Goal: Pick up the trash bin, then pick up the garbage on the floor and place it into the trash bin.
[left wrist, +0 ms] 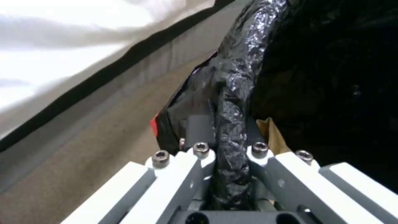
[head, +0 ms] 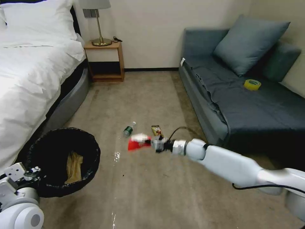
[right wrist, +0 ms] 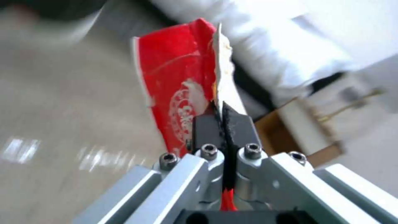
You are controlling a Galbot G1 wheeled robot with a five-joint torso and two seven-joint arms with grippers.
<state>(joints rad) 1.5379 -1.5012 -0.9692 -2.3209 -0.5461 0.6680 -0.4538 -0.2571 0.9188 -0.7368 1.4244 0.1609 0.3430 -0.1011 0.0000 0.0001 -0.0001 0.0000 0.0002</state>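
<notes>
The trash bin (head: 60, 159), lined with a crinkled black bag, hangs at the lower left with my left gripper (head: 30, 173) shut on its rim (left wrist: 232, 130). A crumpled brown paper bag (head: 73, 167) lies inside it. My right gripper (head: 152, 143) is shut on the red snack packet (head: 137, 143), held above the floor right of the bin; the packet (right wrist: 178, 90) sticks out past the pinched fingers (right wrist: 205, 129). On the carpet beyond lie a green-labelled clear bottle (head: 129, 129) and a brown-yellow wrapper (head: 157, 130).
A white-sheeted bed (head: 28, 79) runs along the left, close to the bin. A blue-grey sofa (head: 241, 95) with a yellow tape roll (head: 252, 84) stands on the right. A wooden nightstand (head: 106, 60) with a lamp sits at the back wall.
</notes>
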